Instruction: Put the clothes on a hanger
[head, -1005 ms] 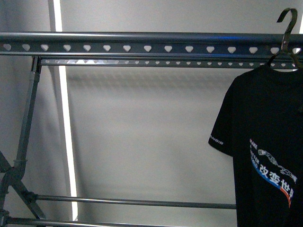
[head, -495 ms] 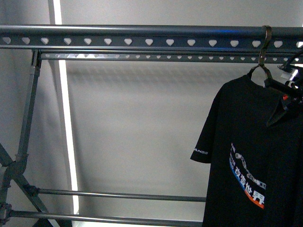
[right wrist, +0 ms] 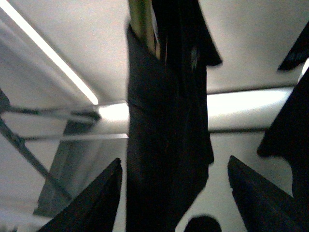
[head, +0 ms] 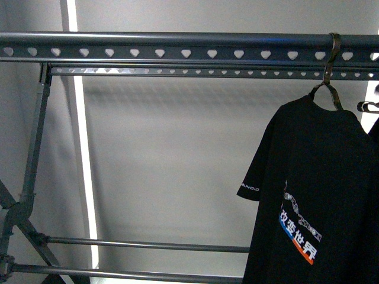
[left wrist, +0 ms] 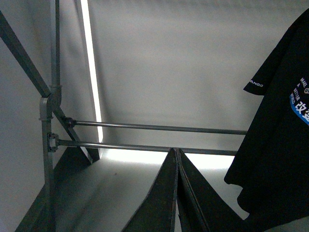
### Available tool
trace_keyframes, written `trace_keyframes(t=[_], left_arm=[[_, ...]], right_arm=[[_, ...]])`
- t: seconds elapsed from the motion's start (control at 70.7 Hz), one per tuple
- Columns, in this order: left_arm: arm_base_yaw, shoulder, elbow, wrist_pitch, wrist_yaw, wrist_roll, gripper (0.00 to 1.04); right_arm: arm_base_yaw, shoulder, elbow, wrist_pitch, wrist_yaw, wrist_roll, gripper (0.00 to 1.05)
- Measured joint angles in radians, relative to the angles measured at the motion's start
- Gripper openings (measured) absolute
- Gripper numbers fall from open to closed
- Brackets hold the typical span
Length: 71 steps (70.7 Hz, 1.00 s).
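Note:
The black T-shirt [head: 320,177] with white lettering and a blue-orange stripe hangs from a small hook [head: 333,59] that sits over the rack's top rail [head: 177,52], near its right end. The shirt also shows in the left wrist view [left wrist: 280,145]. My left gripper [left wrist: 177,153] is shut and empty, low and left of the shirt's hem. My right gripper [right wrist: 175,161] is open, and black cloth [right wrist: 164,135] hangs between its spread jaws without being clamped. Neither gripper shows clearly in the front view.
A second rail [head: 177,72] with small holes runs behind the top rail. Slanted legs [head: 29,177] stand at the left, and two low crossbars [head: 148,244] span the rack. A dark object [head: 368,106] pokes in at the right edge. More black cloth [right wrist: 289,140] hangs at the right.
The hook has come down onto the top rail, and the shirt has shifted left and settled. The right gripper, at the collar half a second ago, has left the front view.

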Motion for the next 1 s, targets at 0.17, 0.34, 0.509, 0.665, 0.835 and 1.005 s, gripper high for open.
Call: trace_keyframes(t=[0.17,0.34,0.509,0.665,0.835,1.005], left_arm=[[0.000,-0.045,0.000,-0.045,0.000,0.000,0.04],[0.000,-0.207,0.000,-0.214,0.000,0.000,0.04],[0.000,-0.208,0.000,-0.214,0.000,0.000,0.04],[0.000,-0.208,0.000,-0.214,0.000,0.000,0.04],[0.000,-0.208,0.000,-0.214,0.000,0.000,0.04],[0.000,-0.208,0.000,-0.215,0.000,0.000,0.04]], right_arm=[[-0.051,-0.540,-0.419,0.283,0.007,-0.020,0.97],[-0.018,-1.008,-0.696,-0.034,0.158,-0.150,0.78],[0.046,-1.090,-0.837,-0.092,0.218,-0.180,0.41],[0.164,-1.157,-0.899,-0.076,0.327,-0.183,0.13],[0.169,-1.207,-0.966,-0.072,0.338,-0.187,0.02],[0.169,-1.271,-1.019,-0.074,0.338,-0.187,0.02]])
